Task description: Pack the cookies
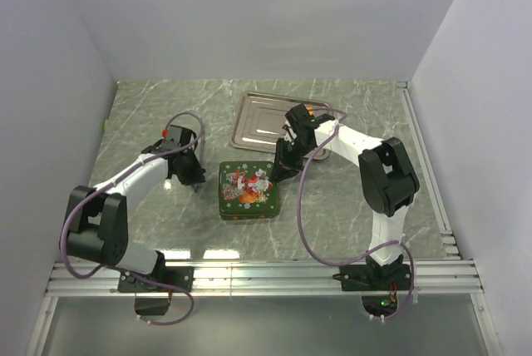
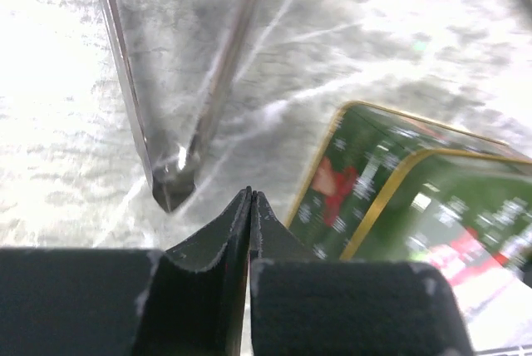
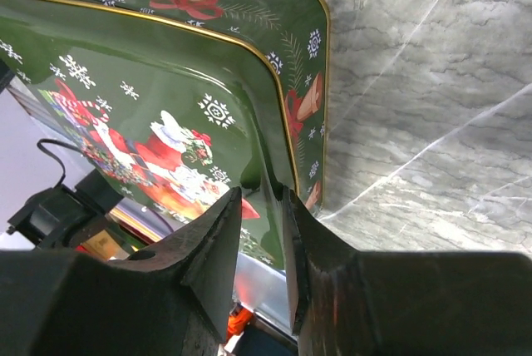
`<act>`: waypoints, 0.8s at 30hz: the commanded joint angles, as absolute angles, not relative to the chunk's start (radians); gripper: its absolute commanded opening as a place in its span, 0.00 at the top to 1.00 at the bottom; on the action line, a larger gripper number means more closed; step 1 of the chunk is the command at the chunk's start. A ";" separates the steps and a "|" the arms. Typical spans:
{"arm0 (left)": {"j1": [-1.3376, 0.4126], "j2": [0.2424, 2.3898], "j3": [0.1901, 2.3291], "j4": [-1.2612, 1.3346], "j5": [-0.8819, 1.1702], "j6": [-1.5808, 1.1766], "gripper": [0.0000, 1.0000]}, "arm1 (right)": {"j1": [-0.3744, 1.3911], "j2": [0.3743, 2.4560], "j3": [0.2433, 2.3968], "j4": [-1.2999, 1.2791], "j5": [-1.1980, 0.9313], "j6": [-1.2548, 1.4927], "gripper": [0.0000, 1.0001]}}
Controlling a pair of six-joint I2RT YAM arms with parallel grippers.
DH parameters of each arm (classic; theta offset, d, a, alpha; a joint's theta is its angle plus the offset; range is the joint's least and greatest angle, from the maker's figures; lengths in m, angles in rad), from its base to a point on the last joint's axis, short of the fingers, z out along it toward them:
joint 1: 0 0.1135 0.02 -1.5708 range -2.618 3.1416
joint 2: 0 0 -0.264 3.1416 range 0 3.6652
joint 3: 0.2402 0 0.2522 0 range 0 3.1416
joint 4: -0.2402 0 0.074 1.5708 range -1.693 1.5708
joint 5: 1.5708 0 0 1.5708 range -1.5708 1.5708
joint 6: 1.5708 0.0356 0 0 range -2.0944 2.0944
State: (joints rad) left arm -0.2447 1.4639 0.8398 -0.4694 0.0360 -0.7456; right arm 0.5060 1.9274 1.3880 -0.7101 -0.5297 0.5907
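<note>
A green Christmas tin with a Santa picture on its lid sits mid-table. My right gripper is at the tin's right edge. In the right wrist view its fingers are part open at the lid's rim. A small orange bit shows below, between the fingers; I cannot tell what it is. No cookies are clearly visible. My left gripper is shut and empty just left of the tin. In the left wrist view its tips touch, with the tin to the right.
A silver metal tray lies behind the tin. The grey marble tabletop has white walls on three sides and a rail along the near edge.
</note>
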 commanded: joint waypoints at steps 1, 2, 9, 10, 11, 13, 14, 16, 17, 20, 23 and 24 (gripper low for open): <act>-0.250 1.396 0.907 -0.526 0.003 -0.753 0.92 | 0.509 1.937 1.434 -0.687 -0.555 0.603 0.66; -0.250 1.385 0.916 -0.529 0.003 -0.753 0.93 | 0.511 1.937 1.437 -0.686 -0.560 0.603 0.66; -0.253 1.264 0.930 -0.512 0.037 -0.744 0.94 | 0.509 1.914 1.477 -0.719 -0.542 0.598 0.53; -0.253 1.252 0.930 -0.511 0.038 -0.742 0.94 | 0.508 1.911 1.485 -0.727 -0.529 0.585 0.51; -0.253 1.243 0.934 -0.511 0.044 -0.742 0.94 | 0.509 1.911 1.509 -0.739 -0.520 0.575 0.49; -0.255 1.213 0.940 -0.500 0.070 -0.735 0.93 | 0.508 1.904 1.534 -0.781 -0.488 0.552 0.44; -0.256 1.206 0.945 -0.497 0.077 -0.736 0.91 | 0.508 1.901 1.555 -0.793 -0.479 0.545 0.43; -0.259 1.187 0.953 -0.488 0.101 -0.727 0.87 | 0.509 1.885 1.572 -0.819 -0.453 0.532 0.41; -0.261 1.183 0.963 -0.486 0.103 -0.726 0.83 | 0.508 1.872 1.581 -0.827 -0.448 0.531 0.41; -0.268 1.170 0.989 -0.482 0.118 -0.715 0.74 | 0.508 1.838 1.603 -0.851 -0.422 0.525 0.39; -0.279 1.160 1.023 -0.469 0.135 -0.703 0.63 | 0.508 1.792 1.624 -0.871 -0.405 0.512 0.37; -0.288 1.158 1.032 -0.466 0.140 -0.700 0.62 | 0.508 1.777 1.629 -0.879 -0.402 0.503 0.36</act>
State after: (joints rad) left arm -0.2710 1.1927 0.9661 -0.5041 0.1013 -0.7250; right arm 0.5060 1.8767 1.5658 -0.8379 -0.4397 0.5362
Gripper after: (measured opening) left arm 0.363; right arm 0.630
